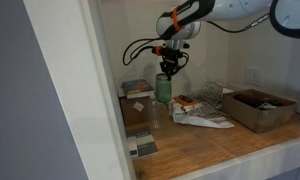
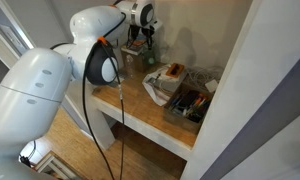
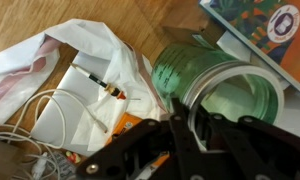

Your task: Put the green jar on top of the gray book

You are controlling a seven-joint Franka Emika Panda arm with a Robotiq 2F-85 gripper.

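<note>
The green jar [image 1: 163, 90] is translucent green glass and hangs upright in my gripper beside the brown box [image 1: 137, 113]. In the wrist view the green jar [image 3: 215, 85] shows its round mouth from above. My gripper [image 1: 169, 66] holds it from above. In the wrist view my gripper [image 3: 192, 120] has its fingers close together on either side of the jar's rim, shut on it. It also shows in an exterior view [image 2: 147, 40]. The gray book [image 1: 143, 148] lies flat at the shelf's front edge, apart from the jar.
A colourful book [image 1: 138, 88] lies on the brown box and shows in the wrist view [image 3: 265, 25]. White plastic bags with cables and small items [image 3: 60, 75] lie next to the jar. An open cardboard box [image 1: 258, 108] stands further along the shelf. Walls enclose the shelf.
</note>
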